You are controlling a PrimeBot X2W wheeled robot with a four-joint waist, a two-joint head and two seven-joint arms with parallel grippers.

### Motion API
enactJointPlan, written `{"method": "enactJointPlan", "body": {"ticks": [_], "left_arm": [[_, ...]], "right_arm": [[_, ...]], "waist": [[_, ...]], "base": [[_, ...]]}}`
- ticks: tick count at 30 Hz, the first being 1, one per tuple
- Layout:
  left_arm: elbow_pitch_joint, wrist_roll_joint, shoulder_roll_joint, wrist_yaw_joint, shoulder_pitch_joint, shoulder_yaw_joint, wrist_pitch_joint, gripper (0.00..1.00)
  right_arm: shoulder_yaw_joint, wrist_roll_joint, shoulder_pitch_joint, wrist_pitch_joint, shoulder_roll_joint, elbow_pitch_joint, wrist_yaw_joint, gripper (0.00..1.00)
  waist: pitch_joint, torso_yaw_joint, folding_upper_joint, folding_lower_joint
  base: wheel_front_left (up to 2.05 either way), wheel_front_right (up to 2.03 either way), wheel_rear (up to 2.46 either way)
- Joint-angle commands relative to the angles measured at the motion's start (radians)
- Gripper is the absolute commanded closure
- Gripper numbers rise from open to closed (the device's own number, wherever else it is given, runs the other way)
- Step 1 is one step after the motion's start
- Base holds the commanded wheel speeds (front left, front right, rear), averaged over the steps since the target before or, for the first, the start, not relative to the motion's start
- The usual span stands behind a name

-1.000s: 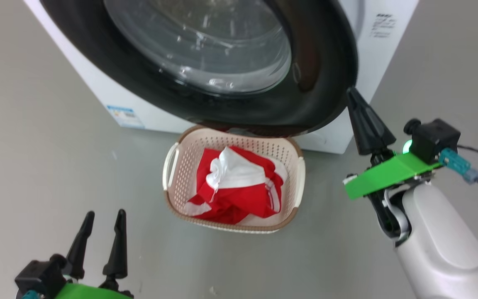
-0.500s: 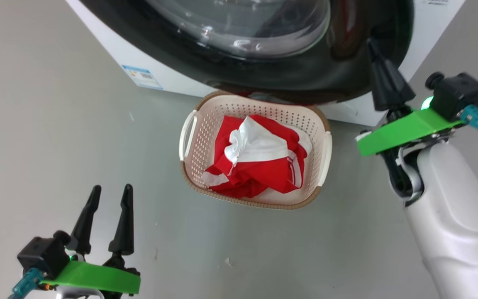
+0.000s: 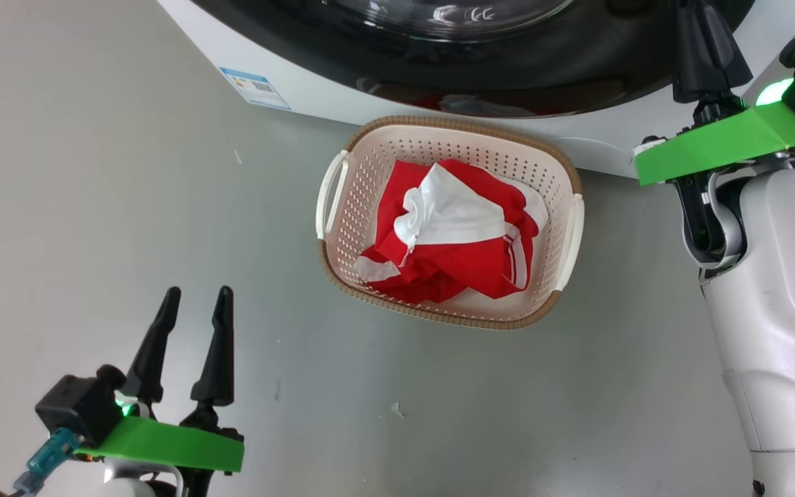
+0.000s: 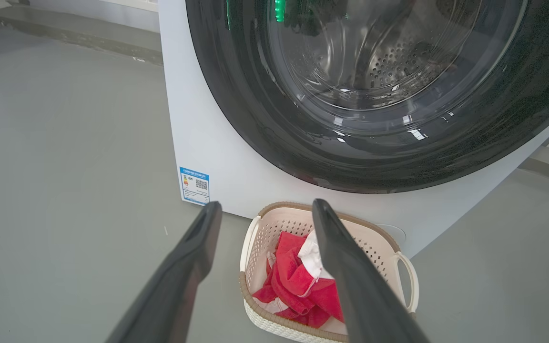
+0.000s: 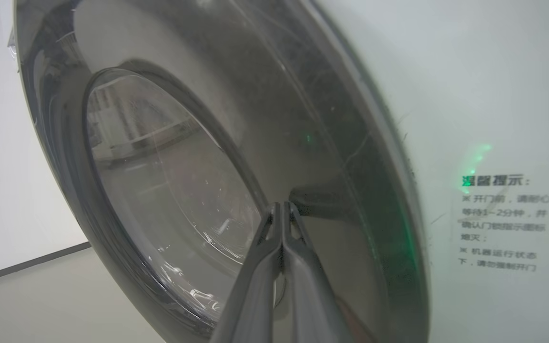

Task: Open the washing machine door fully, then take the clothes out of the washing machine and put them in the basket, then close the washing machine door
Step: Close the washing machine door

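1. While bright red garments with white panels (image 3: 453, 241) lie heaped inside the small cream perforated plastic basket with a brown woven-look rim (image 3: 456, 124), the big white front-loading washing machine (image 3: 315, 76) stands just behind that basket.
2. Its round, glossy black-rimmed glass door (image 3: 542, 62) lies flush with the washer's front, above the basket's far rim.
3. The left gripper (image 3: 199, 291) hovers on the basket's near left, well apart from it, fingers spread wide and holding nothing.
4. The right gripper (image 5: 281, 206), beyond the basket's right handle, has its fingers pressed together, empty, with the tips against the door's black rim.
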Motion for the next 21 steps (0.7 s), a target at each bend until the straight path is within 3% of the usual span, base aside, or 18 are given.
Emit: {"method": "enactJointPlan", "body": {"ticks": [1,13,20,21], "left_arm": [[-0.023,-0.007,0.022,-0.006,-0.017,0.032,-0.009,0.00],[-0.021,-0.015,0.030,-0.006,-0.034,0.019,-0.009,0.00],[-0.010,-0.012,0.037,-0.006,-0.031,0.022,-0.009,0.00],[-0.007,-0.010,0.038,-0.006,-0.028,0.024,-0.009,0.00]], "right_arm": [[0.005,-0.002,-0.035,-0.006,0.016,-0.034,0.003,1.00],[-0.045,0.050,-0.080,-0.006,0.016,-0.077,0.003,1.00],[0.038,0.048,-0.032,-0.006,0.016,-0.072,0.003,1.00],[0.053,0.044,-0.015,-0.006,0.017,-0.070,0.003,0.94]], "waist": [[0.007,0.003,0.0000,0.0000],[0.024,0.004,0.0000,0.0000],[0.003,-0.010,0.0000,0.0000],[-0.005,-0.014,0.0000,0.0000]], "base": [[0.00,0.00,0.00],[0.00,0.00,0.00],[0.00,0.00,0.00],[0.00,0.00,0.00]]}}
